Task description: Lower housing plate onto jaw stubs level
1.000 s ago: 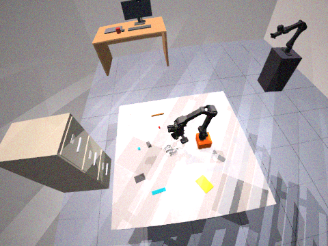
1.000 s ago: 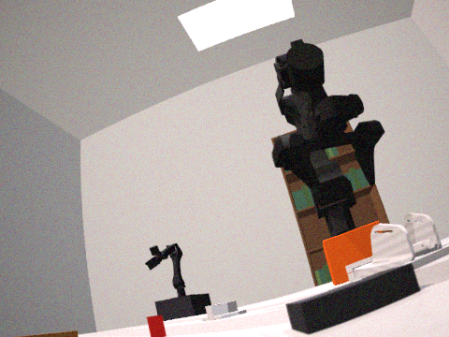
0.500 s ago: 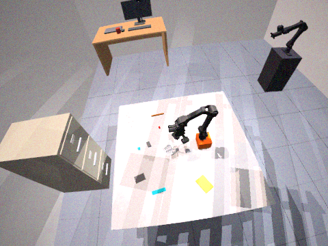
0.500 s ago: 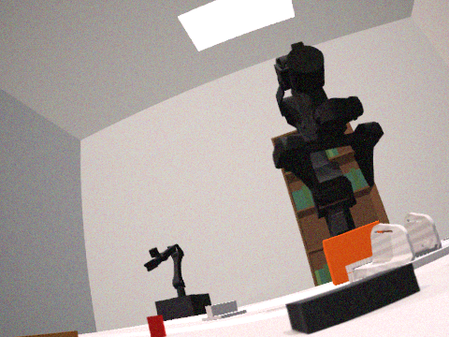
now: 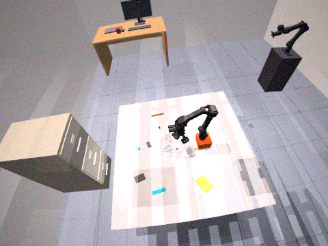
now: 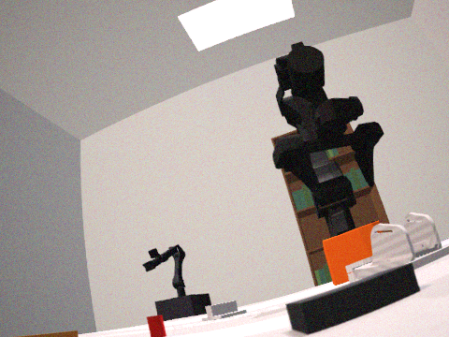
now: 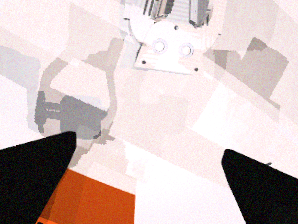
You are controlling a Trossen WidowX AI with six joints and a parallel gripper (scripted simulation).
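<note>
My gripper point(image 5: 178, 136) point(image 6: 345, 184) point(image 7: 152, 148) is open and empty, raised above the table and off to one side of the white assembly. In the wrist view a white plate point(image 7: 170, 61), which looks like the housing plate, lies at the near end of the two jaws. Two round pin ends point(image 7: 159, 46) point(image 7: 186, 50) show on it. It looks flat, but its exact seating on the stubs cannot be told. The jaws point(image 6: 392, 248) point(image 6: 423, 232) stand as pale, rounded shapes; their far ends are cut off in the wrist view. The assembly is washed out in the top view.
The orange arm base point(image 5: 203, 141) point(image 6: 348, 253) point(image 7: 102, 200) stands beside the assembly. A black bar point(image 6: 353, 300) lies in front of it in the exterior view. A yellow sheet point(image 5: 204, 184), a cyan strip point(image 5: 158, 190) and a dark square point(image 5: 139, 178) lie farther off on the table.
</note>
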